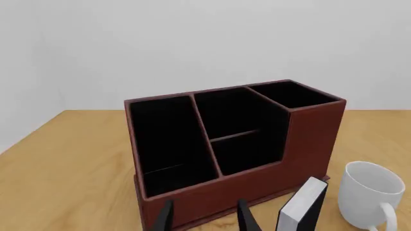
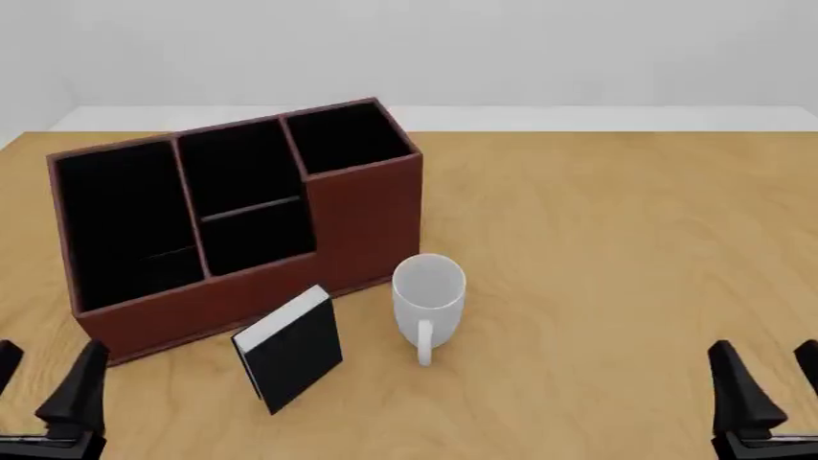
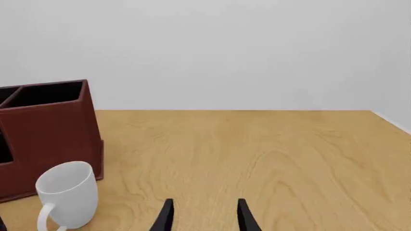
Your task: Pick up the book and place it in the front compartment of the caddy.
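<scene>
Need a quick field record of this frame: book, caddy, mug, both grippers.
book: upright on table, in front of caddy, untouched
caddy: reddish-brown, all visible sections empty
mug: white, upright, right of book
left gripper: open, holding nothing, near table edge
right gripper: open, holding nothing, far from book

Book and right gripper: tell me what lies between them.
In the front view, the white mug stands beside the book; beyond it, bare table runs to the right gripper.
</scene>
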